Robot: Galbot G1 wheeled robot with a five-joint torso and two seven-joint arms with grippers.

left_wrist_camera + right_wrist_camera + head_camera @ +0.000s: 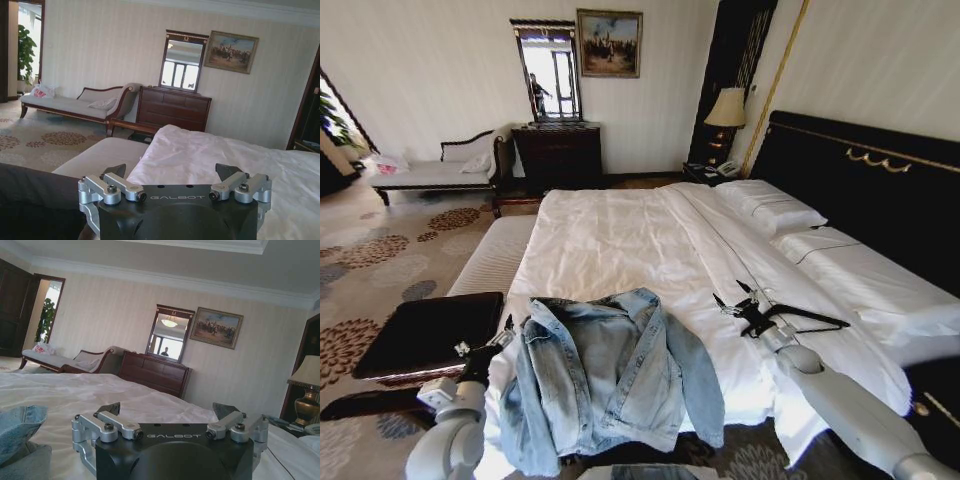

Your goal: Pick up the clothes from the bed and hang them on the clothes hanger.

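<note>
The very wide bed (620, 240) with white sheets and a tall black gold-trimmed headboard carries the light-blue faded denim jacket (605, 375), spread flat with its collar toward the far side of the bed, at the bed's foot end. Beside the jacket, on the headboard side, the thin black triangular hanger (800, 320) lies on the sheet. The right pincer (738, 305) sits at the hanger's near end, jaws spread open. The left pincer (490, 345) rests just off the jacket's other sleeve, also open and empty.
</note>
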